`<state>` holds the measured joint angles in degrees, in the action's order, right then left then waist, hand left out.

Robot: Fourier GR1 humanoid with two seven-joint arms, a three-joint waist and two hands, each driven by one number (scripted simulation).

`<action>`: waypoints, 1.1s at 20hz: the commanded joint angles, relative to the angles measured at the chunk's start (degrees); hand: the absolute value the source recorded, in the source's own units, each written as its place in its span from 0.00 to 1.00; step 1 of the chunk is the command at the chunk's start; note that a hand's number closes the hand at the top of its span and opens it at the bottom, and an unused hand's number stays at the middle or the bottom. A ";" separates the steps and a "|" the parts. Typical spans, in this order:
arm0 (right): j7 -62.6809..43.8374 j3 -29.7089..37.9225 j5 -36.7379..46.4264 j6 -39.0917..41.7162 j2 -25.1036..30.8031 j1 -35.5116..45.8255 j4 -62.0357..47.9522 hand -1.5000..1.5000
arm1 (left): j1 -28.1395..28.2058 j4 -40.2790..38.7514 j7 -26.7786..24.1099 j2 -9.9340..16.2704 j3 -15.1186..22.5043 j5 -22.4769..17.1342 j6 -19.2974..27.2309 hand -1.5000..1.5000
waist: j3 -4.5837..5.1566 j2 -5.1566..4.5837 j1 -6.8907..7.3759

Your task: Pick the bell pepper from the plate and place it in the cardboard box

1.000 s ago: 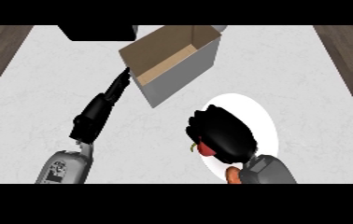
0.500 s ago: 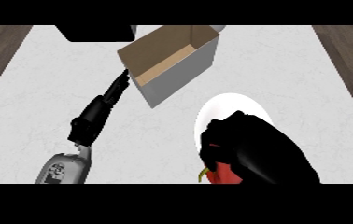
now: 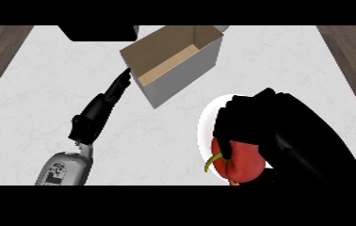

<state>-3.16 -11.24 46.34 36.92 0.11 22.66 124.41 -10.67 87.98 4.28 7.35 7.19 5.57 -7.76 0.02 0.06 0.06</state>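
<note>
A red bell pepper with a green stem hangs at the lower right, over the white plate. My right hand is curled over its top and holds it; the hand and forearm hide most of the plate. The open cardboard box stands at the upper middle of the white counter, its opening facing up. My left hand lies with straight fingers on the counter, its fingertips just beside the box's left corner.
A black object sits at the counter's far edge, left of the box. Wooden floor shows past the counter's left and right edges. Bare white counter stretches to the left of my left arm.
My right hand has come nearer and looks larger, lifting the pepper so more of it and its stem show. The left arm and the box have stayed put.
</note>
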 commanded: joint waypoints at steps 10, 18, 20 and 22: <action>-5.21 8.11 -3.78 -7.27 -0.02 23.18 -25.52 1.00 | -2.68 -1.29 1.99 -3.17 0.50 2.80 1.42 0.50 | 0.00 -0.17 0.37; -6.80 5.41 -3.07 -18.68 -0.11 33.35 -41.32 1.00 | 0.94 -0.96 -2.21 1.24 -2.76 0.38 -3.73 0.50 | 0.01 -0.15 0.71; -1.88 6.56 -0.02 -20.70 1.41 31.48 -44.31 1.00 | -3.91 -3.75 -0.25 -2.89 -1.69 2.08 -0.11 0.50 | 0.00 -0.23 0.28; -1.60 4.75 2.28 -25.66 -0.09 34.18 -51.39 1.00 | -3.28 0.72 4.15 -3.10 -1.00 1.45 -0.47 0.50 | -0.01 -0.23 0.80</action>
<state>-6.70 -5.51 45.67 16.54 0.25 54.06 81.17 -12.16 87.71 5.17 5.68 5.96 6.90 -9.08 0.02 -0.14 0.75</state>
